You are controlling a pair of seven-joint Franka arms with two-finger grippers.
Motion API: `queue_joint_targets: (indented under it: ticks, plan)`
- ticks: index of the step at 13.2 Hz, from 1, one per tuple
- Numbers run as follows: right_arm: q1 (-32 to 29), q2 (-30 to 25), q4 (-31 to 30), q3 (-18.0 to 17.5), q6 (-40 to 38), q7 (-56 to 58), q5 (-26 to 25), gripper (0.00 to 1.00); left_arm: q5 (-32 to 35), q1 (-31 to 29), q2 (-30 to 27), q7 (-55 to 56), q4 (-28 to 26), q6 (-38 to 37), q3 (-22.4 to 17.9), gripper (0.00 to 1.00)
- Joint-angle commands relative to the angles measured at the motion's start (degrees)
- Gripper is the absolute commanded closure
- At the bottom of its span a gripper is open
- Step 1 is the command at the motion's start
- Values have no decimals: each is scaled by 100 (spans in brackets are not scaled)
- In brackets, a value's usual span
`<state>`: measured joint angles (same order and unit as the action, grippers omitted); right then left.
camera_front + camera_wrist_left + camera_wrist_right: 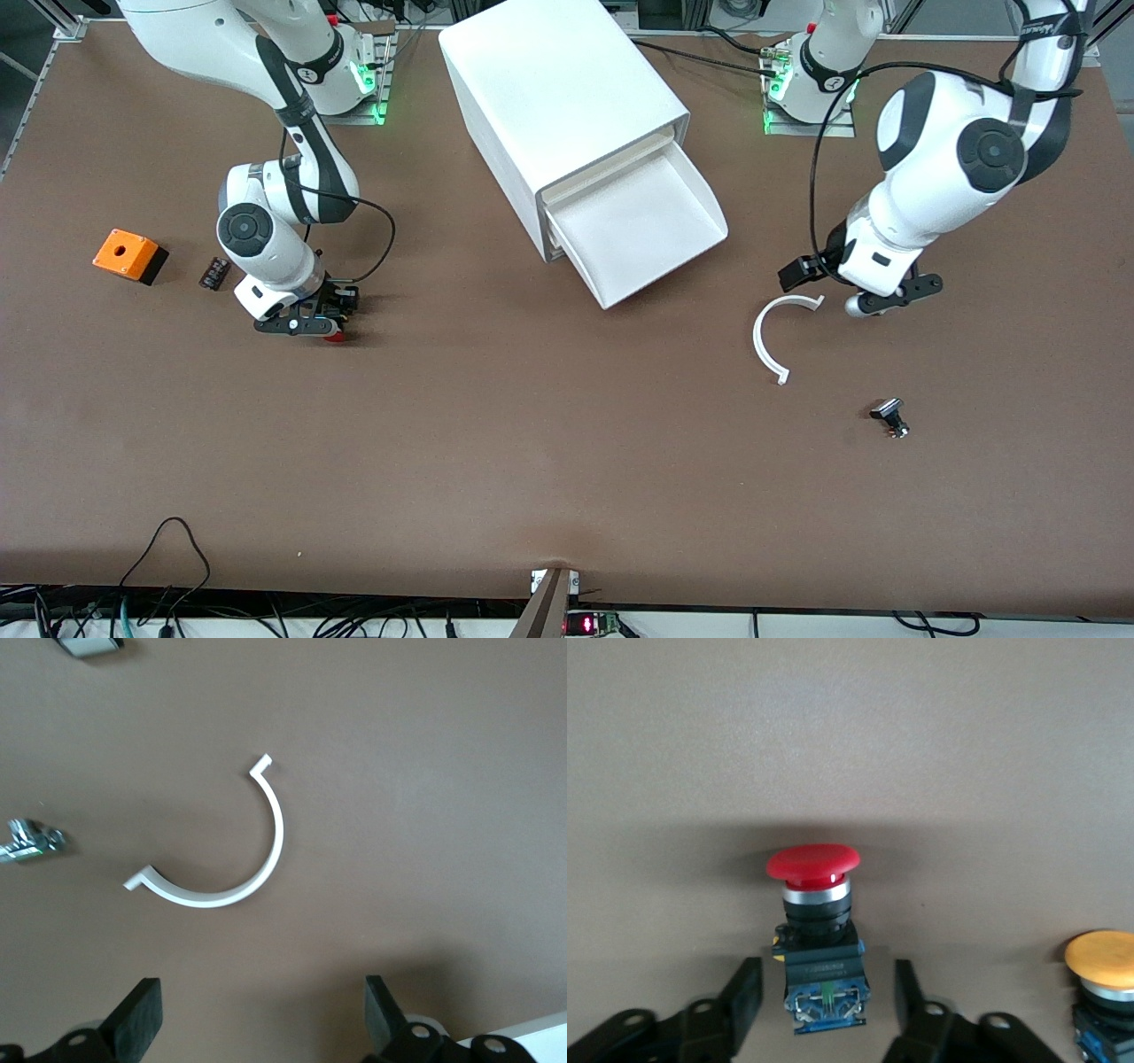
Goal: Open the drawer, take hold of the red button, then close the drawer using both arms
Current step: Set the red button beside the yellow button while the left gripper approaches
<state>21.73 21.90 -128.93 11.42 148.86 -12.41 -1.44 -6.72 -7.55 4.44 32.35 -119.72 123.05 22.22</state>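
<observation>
The small push button with a round red cap and black body (pixel 819 930) lies on the brown table (pixel 496 425), between the spread fingers of the right gripper (pixel 826 1010), which is released and low over the table, toward the right arm's end. Beside it lies a like orange-yellow-capped button (pixel 1104 979). The white plastic tray drawer (pixel 642 230) of the white box cabinet (pixel 558 97) stands pulled out. The left gripper (pixel 261 1014), fingers apart, hovers over a white curved plastic strip (pixel 232 864).

One large white plastic drawer cabinet (pixel 567 115), one red-capped push button (pixel 813 864), one orange-yellow-capped button (pixel 1103 961), one orange box (pixel 129 255), one white curved plastic strip (pixel 769 335), two black two-finger grippers (pixel 301 325) (pixel 858 288).
</observation>
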Motion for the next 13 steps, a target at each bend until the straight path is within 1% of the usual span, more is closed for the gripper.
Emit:
queue_joint_targets:
  ticks: [1, 3, 5, 7, 9, 11, 13]
  plan:
    - [-72, -142, 156, -26, -103, 37, 12, 0, -49, -45, 144, 587, -174, 359, 317, 0]
    - [-81, -107, 455, -26, -304, 46, 39, 0, -48, -36, 276, 929, -201, 517, 510, 0]
    - [-81, -116, 806, -26, -611, 11, 39, 0, -48, 113, 408, 1307, -367, 868, 581, 0]
    - [-107, -116, 1463, -9, -1329, 2, 39, 0, 4, 245, 575, 1607, -464, 1237, 608, 0]
    - [-134, -125, 2009, -8, -2077, -7, 39, 0, 48, 254, 698, 1617, -464, 1414, 599, 0]
    - [-151, -186, 2379, -8, -2570, -7, 48, 0, 424, 254, 839, 1652, -456, 1660, 599, 0]
    - [-274, -300, 2600, -17, -2810, -7, 56, 0, 470, 350, 980, 1810, -464, 1896, 599, 0]
